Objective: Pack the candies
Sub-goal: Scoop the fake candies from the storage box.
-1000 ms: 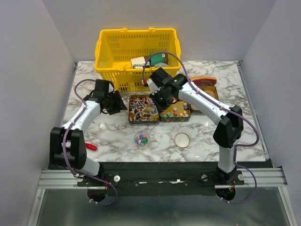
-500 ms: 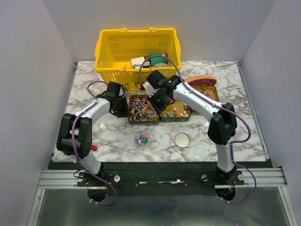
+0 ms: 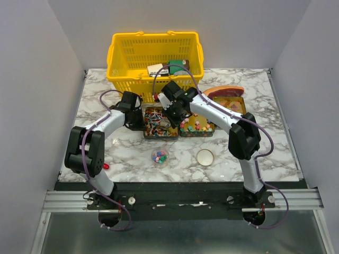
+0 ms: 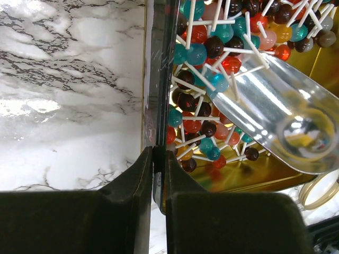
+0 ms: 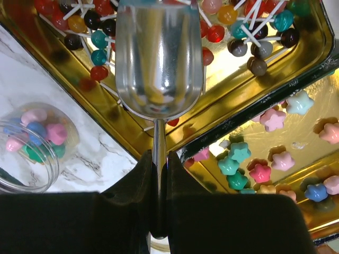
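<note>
Nearest on the surface: one open jar (image 5: 53, 170) part-filled with candies (image 5: 32, 132), one lid (image 3: 205, 157) beside. Behind, one lollipop tin (image 4: 159, 79), wall pinched in the shut left claw (image 4: 157, 153), one star-sweet tin (image 5: 270, 138), and right claw (image 5: 158, 159) clamped on one scoop (image 5: 159, 58); could snag tangled sticks, flinging sweets out. Farthest, one basket (image 3: 132, 63).

Scoop (image 5: 159, 63): front rim cut off above the right jaws; handle end hidden between them. Jar (image 5: 26, 143): left of jaws, partly cropped.
</note>
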Motion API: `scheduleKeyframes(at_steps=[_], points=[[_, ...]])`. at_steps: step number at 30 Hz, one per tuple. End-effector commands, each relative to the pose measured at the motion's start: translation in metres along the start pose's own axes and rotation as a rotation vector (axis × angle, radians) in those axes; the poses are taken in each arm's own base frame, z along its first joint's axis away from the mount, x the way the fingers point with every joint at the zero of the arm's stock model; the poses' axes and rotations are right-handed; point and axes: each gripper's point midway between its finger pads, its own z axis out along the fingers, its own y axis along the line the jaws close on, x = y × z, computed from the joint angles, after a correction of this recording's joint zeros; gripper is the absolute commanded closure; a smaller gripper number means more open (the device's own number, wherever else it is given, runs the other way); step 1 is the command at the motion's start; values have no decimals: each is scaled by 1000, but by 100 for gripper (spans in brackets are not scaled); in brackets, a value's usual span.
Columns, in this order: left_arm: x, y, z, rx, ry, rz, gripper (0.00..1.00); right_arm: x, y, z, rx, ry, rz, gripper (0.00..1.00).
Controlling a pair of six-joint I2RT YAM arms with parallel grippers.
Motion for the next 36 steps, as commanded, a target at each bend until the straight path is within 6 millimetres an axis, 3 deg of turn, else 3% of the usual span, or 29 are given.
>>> scheduleKeyframes(at_steps=[1,5,14,23,32,35,36], points=[[1,4,9,-21,15,12,86,6,-7,27,29,28,11,99],[1,1,11,-12,12,20,87,-3,-10,39,38,-21,-1,99],[2,2,13,-19,11,54,100,-9,-18,67,58,-75,-49,99],[-2,3,17,-47,4,109,100,-22,-27,62,105,-111,-82,99],[2,4,20,-63,14,125,100,-30,-23,86,69,-158,-106,99],[0,3,20,-67,12,120,100,-35,-27,82,98,-206,-97,99],[-1,3,20,-69,13,119,100,-25,-27,85,100,-194,-96,99]])
